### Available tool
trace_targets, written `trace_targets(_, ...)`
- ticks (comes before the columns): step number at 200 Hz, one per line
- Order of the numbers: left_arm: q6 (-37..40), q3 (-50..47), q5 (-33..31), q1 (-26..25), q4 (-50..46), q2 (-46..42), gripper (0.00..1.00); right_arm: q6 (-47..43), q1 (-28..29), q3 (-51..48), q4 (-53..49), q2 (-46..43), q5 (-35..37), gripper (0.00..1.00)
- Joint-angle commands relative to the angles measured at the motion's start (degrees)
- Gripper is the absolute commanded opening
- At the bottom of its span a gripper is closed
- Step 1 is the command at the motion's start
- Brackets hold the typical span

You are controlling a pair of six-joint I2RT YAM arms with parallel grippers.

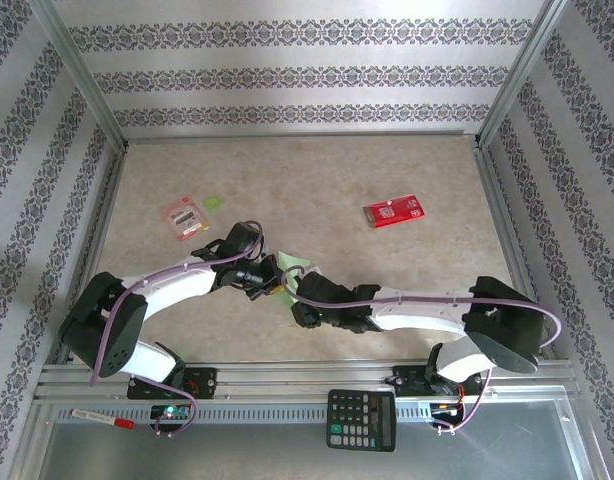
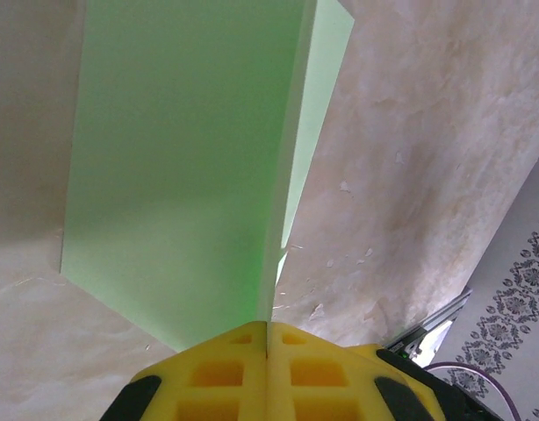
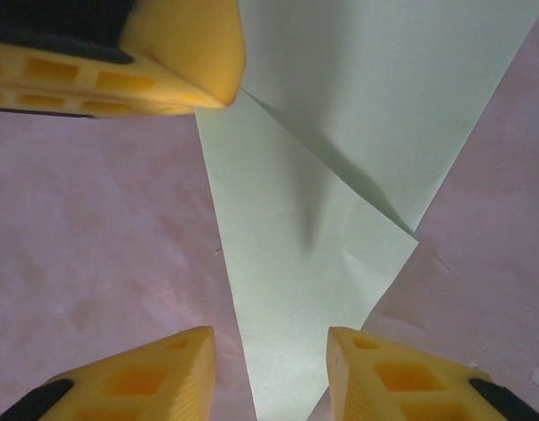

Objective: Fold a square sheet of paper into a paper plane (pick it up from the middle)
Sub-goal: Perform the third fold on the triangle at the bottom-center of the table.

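Locate the square sheet of paper (image 1: 290, 266) near mid-surface (image 1: 317, 180), between the two arm tips, already creased into a narrower pointed shape with overlapping flaps. Note the left fingers (image 2: 219, 373) pressed fully together on a raised fold of the sheet, with the crease running straight into the seam between them. Note the right fingers (image 3: 155, 377) standing moderately apart, holding nothing, with a tapering end of the sheet lying flat between them. Find a red packet (image 1: 393, 212) well apart at right, and a red-and-white packet (image 1: 184, 218) at left with a small green disc (image 1: 214, 203) just beside it. Find a calculator (image 1: 360, 420) on the near metal ledge.
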Motion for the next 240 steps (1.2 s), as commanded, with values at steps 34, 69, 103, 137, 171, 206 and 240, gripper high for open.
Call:
trace_targets(34, -1.8, 2.24, 0.9, -0.56, -3.59, 1.22, 0.0, 3.27, 2.86, 4.4, -0.98, 4.69, 11.41, 0.39)
trace_targets(69, -1.74, 2.33, 0.96, -0.53, -3.5, 1.49, 0.0, 4.87, 3.29, 5.33, -0.91, 7.05, 11.62, 0.39)
trace_targets(103, -1.8, 2.02, 1.23, -0.57, -2.88, 1.95, 0.0, 5.88, 4.07, 7.04, -1.65, 9.73, 12.61, 0.38)
trace_targets(137, -2.03, 1.66, 1.59, -0.55, -2.26, 2.29, 0.0, 7.03, 5.17, 8.88, -3.19, 12.1, 14.22, 0.37)
trace_targets(171, -1.97, 1.44, 1.77, -0.55, -2.13, 2.28, 0.0, 9.1, 5.66, 10.5, -6.15, 13.84, 16.96, 0.36)
trace_targets(206, -1.88, 1.38, 1.74, -0.6, -2.2, 2.27, 0.0, 9.68, 5.79, 11.58, -7.32, 15.25, 17.97, 0.34)
trace_targets(240, -1.83, 1.07, 1.81, -0.57, -1.92, 2.47, 0.0, 9.96, 5.91, 12.44, -8.45, 15.93, 19.1, 0.3)
